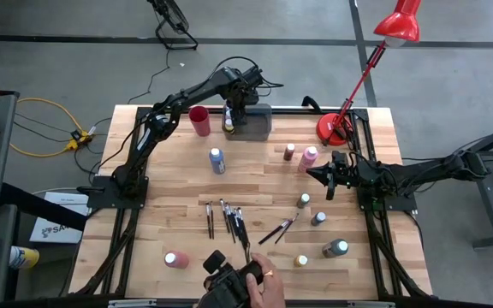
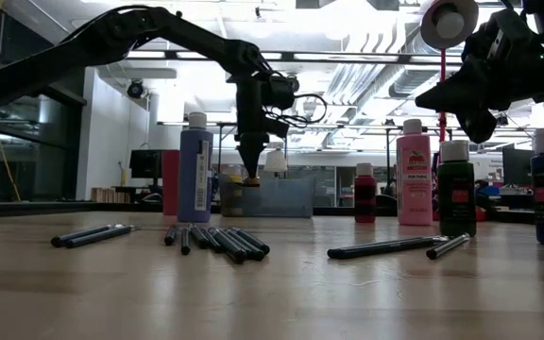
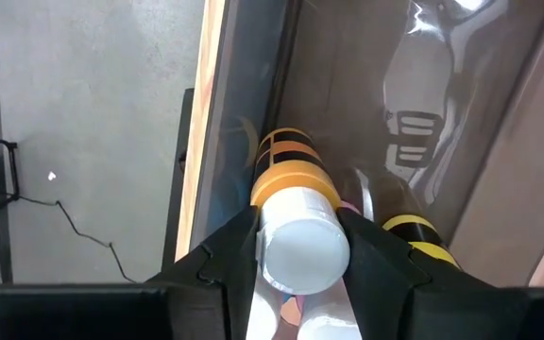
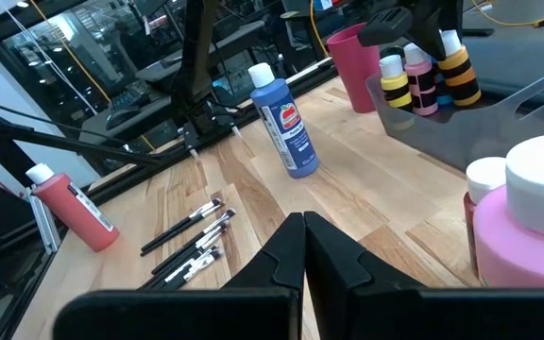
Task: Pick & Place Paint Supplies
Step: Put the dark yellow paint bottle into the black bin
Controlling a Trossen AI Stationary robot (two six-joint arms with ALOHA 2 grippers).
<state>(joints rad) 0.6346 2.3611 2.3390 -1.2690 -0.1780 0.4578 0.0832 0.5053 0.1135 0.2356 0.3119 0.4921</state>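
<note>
My left gripper (image 1: 229, 120) reaches down into the grey tray (image 1: 259, 128) at the table's far edge, shut on an orange paint bottle (image 3: 286, 165) with a white cap. Beside that bottle in the tray stand a pink bottle (image 4: 418, 80) and a yellow one (image 4: 395, 87). My right gripper (image 1: 312, 174) hangs shut at the right, touching nothing, near a pink bottle (image 1: 308, 158) and a brown one (image 1: 289, 151). A blue bottle (image 1: 217, 160) stands mid-table. Several paintbrushes (image 1: 228, 218) lie flat toward the near edge. My left gripper pinches the orange bottle's white cap (image 3: 300, 247) between its two fingers (image 3: 229, 253), one on each side. The fingers come steeply from above. The bottle hangs upright below them inside the tray; the tray wall hides whether its bottom rests on the floor.
A red cup (image 1: 199, 120) stands just left of the tray. More bottles stand at the near right (image 1: 335, 248) and near left (image 1: 176, 258). A red lamp (image 1: 336, 128) sits at the far right. A person's hand (image 1: 268, 287) holds a dark device at the near edge.
</note>
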